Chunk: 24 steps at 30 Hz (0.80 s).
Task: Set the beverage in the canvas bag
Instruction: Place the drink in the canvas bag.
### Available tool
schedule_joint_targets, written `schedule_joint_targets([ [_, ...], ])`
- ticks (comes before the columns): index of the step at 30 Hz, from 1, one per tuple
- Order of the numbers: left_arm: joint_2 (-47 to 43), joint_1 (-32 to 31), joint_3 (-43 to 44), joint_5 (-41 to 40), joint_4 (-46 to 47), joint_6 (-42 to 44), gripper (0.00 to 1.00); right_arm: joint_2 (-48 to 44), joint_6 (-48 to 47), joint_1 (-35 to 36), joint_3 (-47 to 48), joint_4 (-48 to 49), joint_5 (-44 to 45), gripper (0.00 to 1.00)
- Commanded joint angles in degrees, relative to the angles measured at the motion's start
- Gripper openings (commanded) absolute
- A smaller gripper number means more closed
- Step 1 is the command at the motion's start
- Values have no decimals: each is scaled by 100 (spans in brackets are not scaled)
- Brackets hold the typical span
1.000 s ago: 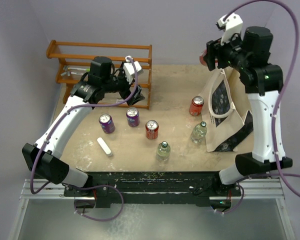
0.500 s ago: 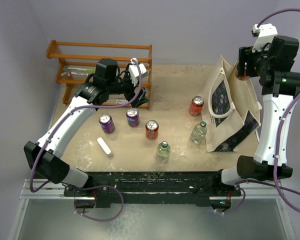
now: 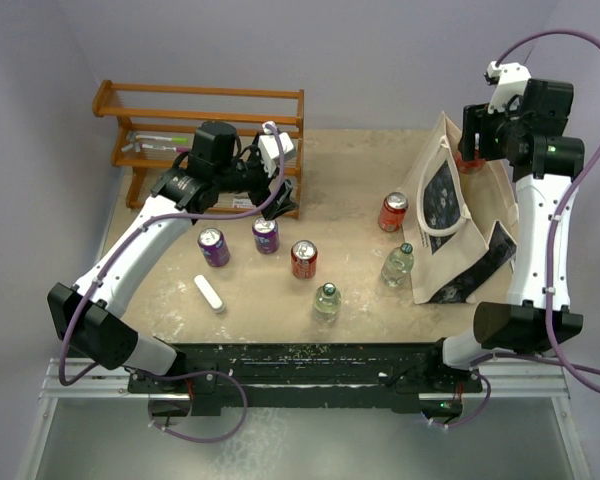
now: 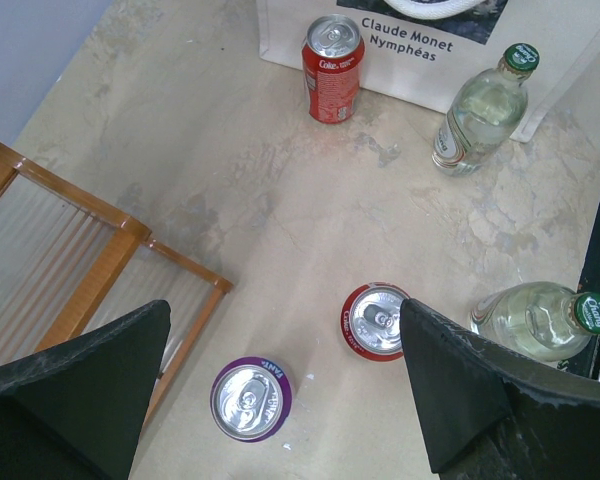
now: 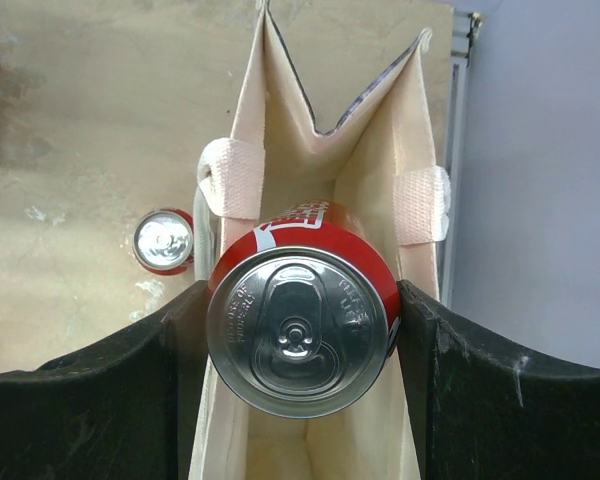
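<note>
Right wrist view: the beverage (image 5: 300,335), a red can, is clamped between the two fingers of the right hand (image 5: 300,300). Its top end is turned toward the camera, and it is held directly over the open mouth of the canvas bag (image 5: 365,170). From the top external view the hand is judged to be raised above the bag's rim, so the can is not yet inside. A release from here would be a drop rather than a placement.

The mouth is seen to be little wider than the can, and two handle loops (image 5: 230,178) lie on the rims at either side. If the can is let go slightly off centre, it may be caught on a loop or a rim. The wall may then be folded inward, and the can may be rolled out onto the desk (image 4: 230,150).

The bag is soft and is kept upright only by its own folds. A knock from lowered fingers, or the weight of a falling can, may tip it toward the second red can (image 5: 164,241) standing just beside its wall. If the hand is taken down into the mouth, a finger may be snagged in a loop, and the bag may be lifted as the hand is drawn out.

The left hand (image 4: 285,310) is held wide apart with nothing between its fingers. It is poised over a purple can (image 4: 251,399) well apart from the bag, so no interference is expected from it.
</note>
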Motion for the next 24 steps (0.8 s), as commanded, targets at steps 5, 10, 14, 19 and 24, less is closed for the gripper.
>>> schedule_joint_targets([
  [5,-243,-35,-125,63,262,42,99,112,69,-63,-283,908,-411,0],
  [10,-174,-80,-151,95,308,43,99,199,287,-83,-605,1186,-710,0],
  [14,-78,-201,-100,97,308,45,99,262,521,-92,-931,1374,-963,0],
  [19,181,-408,164,102,252,30,99,337,705,-92,-1206,1691,-964,0],
  [24,359,-560,226,235,300,-22,99,455,754,-92,-1278,1959,-756,0],
])
